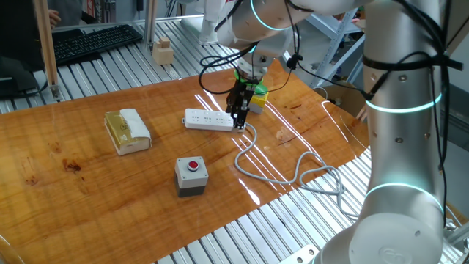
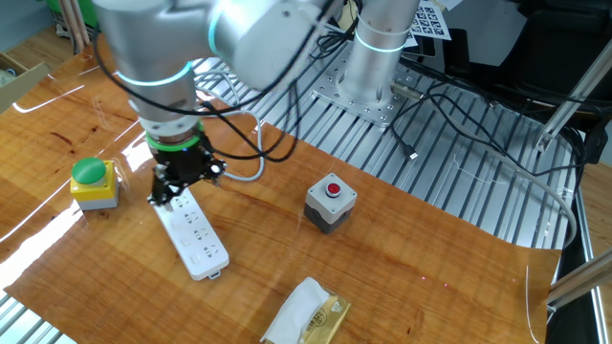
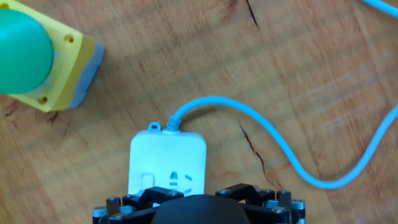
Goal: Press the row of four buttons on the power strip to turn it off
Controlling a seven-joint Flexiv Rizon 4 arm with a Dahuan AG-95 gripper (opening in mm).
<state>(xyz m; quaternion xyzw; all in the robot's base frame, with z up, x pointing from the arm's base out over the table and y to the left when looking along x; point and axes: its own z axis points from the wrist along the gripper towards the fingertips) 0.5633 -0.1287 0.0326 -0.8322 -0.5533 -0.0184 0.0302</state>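
Gripper (image 1: 239,117) low over cable end of power strip (image 2: 195,236), fingers pointing down; jaws stand wide, holding nothing. Likely lined up to push nearest of the four buttons (image 3: 147,181); contact not discernible. Strip lies flat mid-table (image 1: 88,205), cable (image 1: 286,172) looping off toward table edge. Green knob box (image 2: 94,182) just beside strip's cable end: tight on that side. Red-button box (image 2: 330,202) and tan block (image 1: 127,130) well apart; strip's length unobstructed.

The gripper (image 1: 239,111) hangs over the cable end of the power strip (image 1: 209,119). A grey box (image 1: 191,177) sits nearby
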